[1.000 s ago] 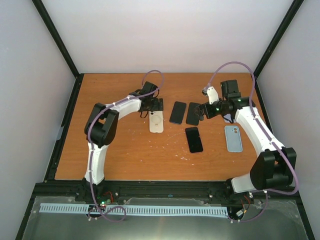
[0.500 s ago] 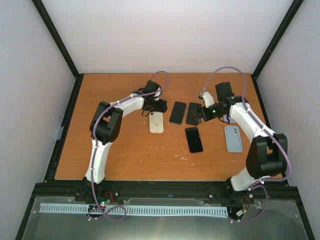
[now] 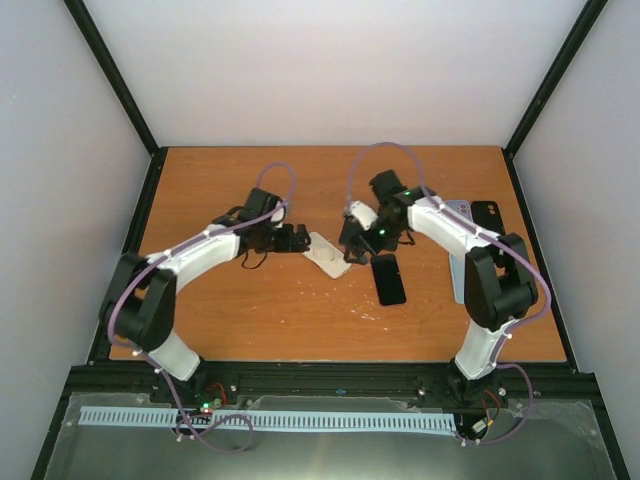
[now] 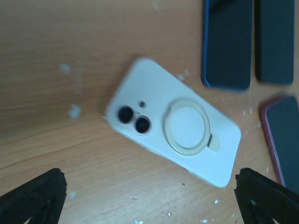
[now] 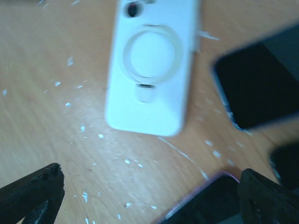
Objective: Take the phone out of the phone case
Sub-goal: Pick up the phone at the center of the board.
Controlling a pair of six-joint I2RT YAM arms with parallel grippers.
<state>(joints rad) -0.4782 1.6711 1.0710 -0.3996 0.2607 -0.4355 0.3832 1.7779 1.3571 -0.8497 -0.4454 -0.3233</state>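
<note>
The white phone case (image 4: 173,120) lies back up and askew on the wooden table (image 3: 250,310), its ring stand and camera lenses showing, with nothing touching it. The left gripper (image 3: 298,238) hangs just left of the case and the right gripper (image 3: 352,238) just right, both with jaws wide apart. A black phone (image 3: 389,279) lies near the case's right side.
</note>
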